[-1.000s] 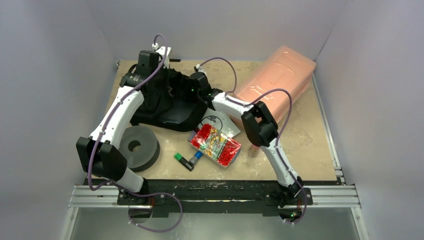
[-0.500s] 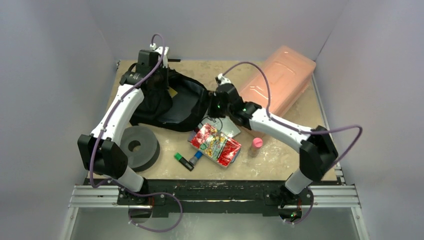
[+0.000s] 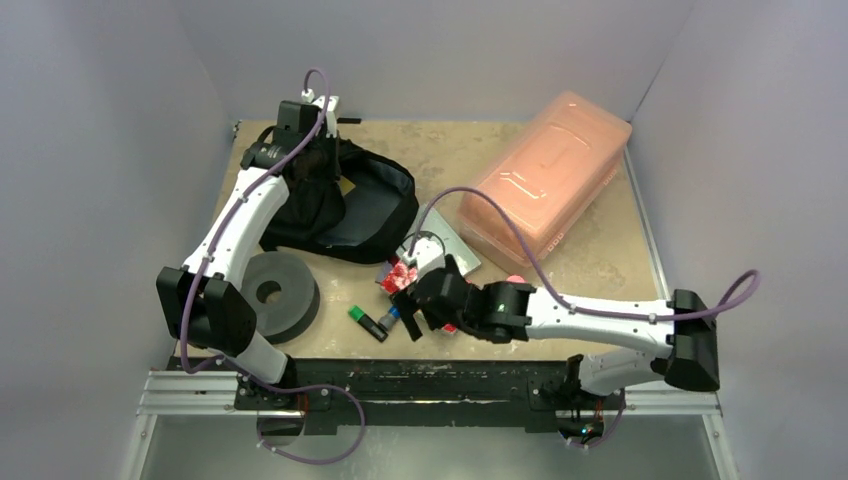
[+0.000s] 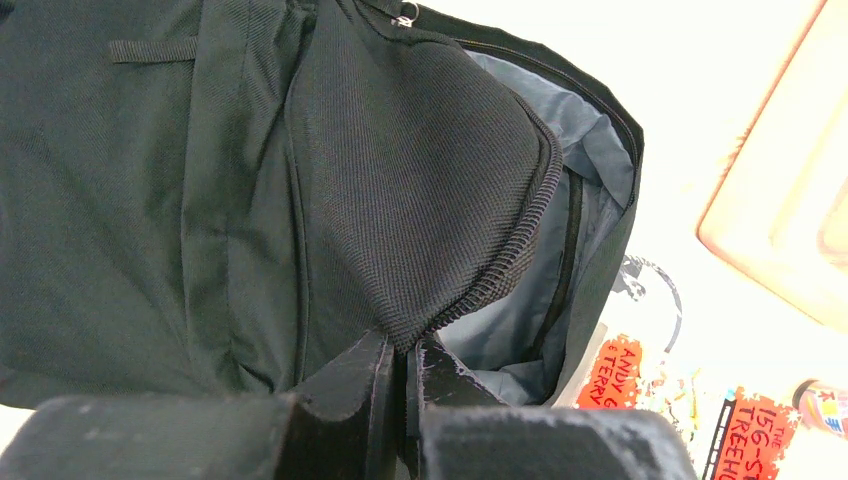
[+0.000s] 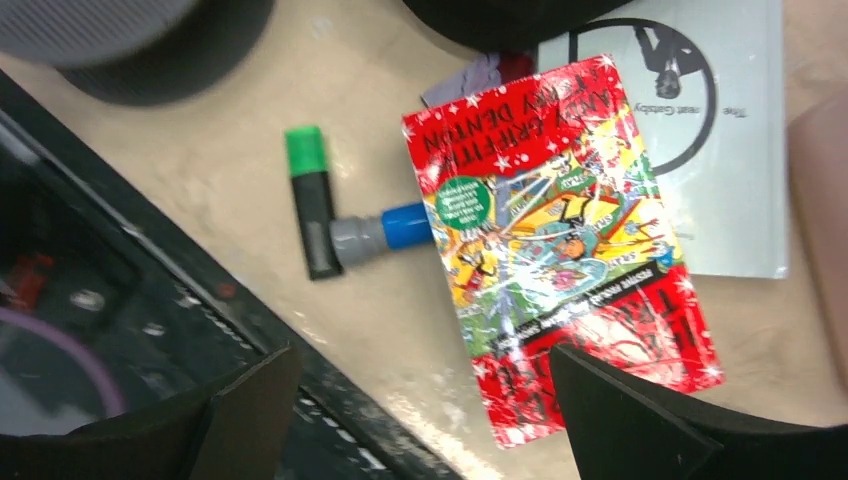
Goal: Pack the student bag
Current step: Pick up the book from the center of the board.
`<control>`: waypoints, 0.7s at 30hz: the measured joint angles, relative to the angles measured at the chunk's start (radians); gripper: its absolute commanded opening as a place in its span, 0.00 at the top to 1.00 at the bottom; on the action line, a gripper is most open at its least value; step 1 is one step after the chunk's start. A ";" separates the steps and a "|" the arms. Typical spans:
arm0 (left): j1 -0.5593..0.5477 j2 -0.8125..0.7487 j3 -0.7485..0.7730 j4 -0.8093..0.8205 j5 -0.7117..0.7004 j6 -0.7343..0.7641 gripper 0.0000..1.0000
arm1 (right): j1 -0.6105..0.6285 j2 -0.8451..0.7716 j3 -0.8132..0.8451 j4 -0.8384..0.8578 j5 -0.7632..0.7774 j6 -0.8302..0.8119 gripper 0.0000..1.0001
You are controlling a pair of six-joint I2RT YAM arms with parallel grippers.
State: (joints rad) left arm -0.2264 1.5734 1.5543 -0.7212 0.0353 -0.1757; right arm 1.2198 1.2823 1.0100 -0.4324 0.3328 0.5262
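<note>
My left hand (image 4: 405, 365) pinches the open student bag (image 3: 350, 205) at its zipper edge. My right hand (image 5: 425, 390) hangs spread wide over the red paperback (image 5: 560, 250) just beside that bag.

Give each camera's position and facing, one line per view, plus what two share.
Top external: above, behind the bases, looking down on the table; both arms show.
Left wrist: faces the open student bag; its shut left gripper pinches the zipper edge.
Right wrist: looks down at a red book; the open right gripper shows.
Shared: both wrist views show that book.
</note>
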 measured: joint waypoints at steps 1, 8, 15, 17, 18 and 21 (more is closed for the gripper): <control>0.000 0.000 0.000 0.000 0.000 0.000 1.00 | 0.043 0.016 0.005 -0.022 0.060 -0.034 0.01; 0.000 0.000 0.000 0.000 -0.002 0.000 1.00 | 0.227 0.319 0.056 -0.159 0.432 -0.195 0.02; 0.000 0.000 0.000 0.000 -0.002 0.000 1.00 | 0.314 0.584 0.072 -0.223 0.659 -0.255 0.04; 0.000 0.000 0.000 0.000 -0.002 0.000 1.00 | 0.312 0.616 0.087 -0.230 0.710 -0.254 0.06; 0.000 0.000 0.000 0.000 -0.002 0.000 1.00 | 0.311 0.636 0.093 -0.235 0.737 -0.253 0.08; 0.000 0.000 0.000 0.000 -0.002 0.000 1.00 | 0.311 0.695 0.112 -0.261 0.817 -0.242 0.12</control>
State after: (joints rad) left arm -0.2268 1.5734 1.5539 -0.7212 0.0330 -0.1753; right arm 1.5303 1.9770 1.1217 -0.6930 1.1500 0.2840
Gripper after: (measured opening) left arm 0.021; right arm 0.913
